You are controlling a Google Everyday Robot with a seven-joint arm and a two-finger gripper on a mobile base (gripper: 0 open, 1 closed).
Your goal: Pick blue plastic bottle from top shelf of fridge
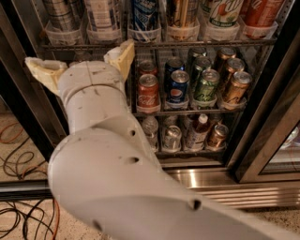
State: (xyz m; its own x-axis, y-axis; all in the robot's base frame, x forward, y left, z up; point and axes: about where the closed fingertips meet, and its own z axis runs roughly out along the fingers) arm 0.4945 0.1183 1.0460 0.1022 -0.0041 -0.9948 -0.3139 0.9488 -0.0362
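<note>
The fridge [262, 140] stands open in front of me, with black frames and wire racks. The top shelf [201, 43] runs along the upper edge, fronted by clear cup trays. The blue plastic bottle [101, 11] stands in the second tray from the left; only its lower part with the pale label shows. My gripper [82, 63] is just below that shelf, under the bottle, at the left of the middle rack. Its two yellowish fingers [123, 56] are spread wide and hold nothing.
Other tall cans and bottles [145, 16] fill the top shelf trays to either side. Short soda cans [148, 91] fill the middle rack, more cans and bottles [197, 131] the rack below. A steel base [225, 183] lies underneath. Cables [18, 154] lie on the floor at left. My arm [108, 178] fills the foreground.
</note>
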